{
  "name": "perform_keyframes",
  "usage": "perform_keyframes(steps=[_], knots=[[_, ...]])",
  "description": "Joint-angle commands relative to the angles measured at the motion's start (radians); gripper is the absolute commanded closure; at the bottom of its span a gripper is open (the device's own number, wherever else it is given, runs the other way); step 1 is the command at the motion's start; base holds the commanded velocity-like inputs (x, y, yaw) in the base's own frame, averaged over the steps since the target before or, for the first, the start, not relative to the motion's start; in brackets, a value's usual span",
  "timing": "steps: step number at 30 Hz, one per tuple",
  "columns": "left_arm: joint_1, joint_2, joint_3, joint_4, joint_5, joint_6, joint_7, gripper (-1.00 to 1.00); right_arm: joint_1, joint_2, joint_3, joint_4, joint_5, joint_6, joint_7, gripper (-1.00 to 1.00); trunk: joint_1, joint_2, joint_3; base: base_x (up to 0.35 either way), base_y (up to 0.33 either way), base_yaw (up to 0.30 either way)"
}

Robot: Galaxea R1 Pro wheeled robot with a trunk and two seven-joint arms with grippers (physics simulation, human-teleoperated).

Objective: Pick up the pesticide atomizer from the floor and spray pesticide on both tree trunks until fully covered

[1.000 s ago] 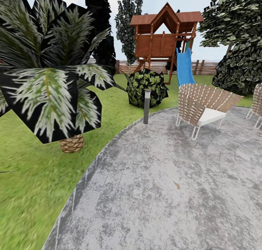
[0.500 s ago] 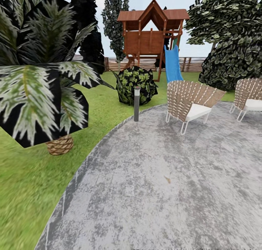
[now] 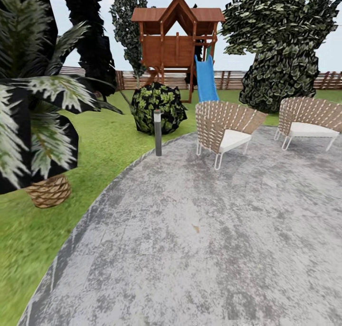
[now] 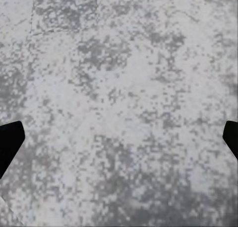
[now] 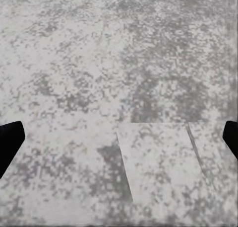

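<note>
The pesticide atomizer is out of view, and so are the two thick-trunked trees. I am on a grey stone patio in the garden, with the green lawn floor to its left. My left gripper hangs open over bare paving, its dark fingertips far apart with nothing between them. Over a paving joint, my right gripper is open too and holds nothing.
A short palm stands close on the left. Ahead are a path light post, a round bush, two wicker chairs, a wooden playhouse with a blue slide, dark-leaved trees and a slat fence.
The head view has swung to the right, so the palm, bush and playhouse sit further left in the picture and the second wicker chair has come more fully into sight.
</note>
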Motion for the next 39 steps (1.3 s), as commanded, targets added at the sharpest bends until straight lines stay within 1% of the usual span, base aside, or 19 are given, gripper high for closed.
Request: perform_keyframes(steps=[1,23,26,28,31,35,39], knots=[[0.0,0.0,0.0,0.0,0.0,0.0,0.0,-1.0,0.0,0.0,0.0,0.0,0.0,0.0,0.0,-1.0,0.0,0.0,-0.001,0.0,-0.272,-0.195],[0.0,-0.003,0.002,-0.001,0.003,0.001,0.0,-1.0,0.0,-0.001,-0.004,-0.002,-0.001,0.0,0.0,-1.0,0.0,0.0,-0.03,0.0,-0.273,-0.195],[0.0,-0.004,0.003,-0.001,0.001,0.0,0.001,-1.0,0.0,-0.002,-0.033,-0.002,-0.002,0.0,0.0,-1.0,0.0,0.0,-0.033,0.0,-0.273,-0.196],[0.0,-0.005,0.004,-0.001,0.0,0.0,0.001,-1.0,0.0,-0.004,-0.081,-0.002,-0.002,0.0,0.002,-1.0,0.0,0.0,-0.036,0.0,-0.273,-0.202],[0.0,-0.006,0.003,-0.001,-0.002,0.0,0.002,-1.0,0.0,-0.008,-0.123,-0.002,-0.002,0.0,0.004,-1.0,0.0,0.0,-0.04,0.0,-0.244,-0.213],[0.0,-0.005,0.002,-0.001,-0.001,0.001,0.001,-1.0,0.0,-0.017,-0.135,-0.002,-0.001,0.0,0.005,-1.0,0.0,0.0,-0.044,0.0,-0.099,-0.222],[0.0,-0.008,-0.006,-0.002,-0.011,0.003,0.0,-1.0,0.0,-0.02,-0.138,-0.002,0.0,0.0,0.006,-1.0,0.0,0.0,-0.049,0.0,-0.016,-0.226]])
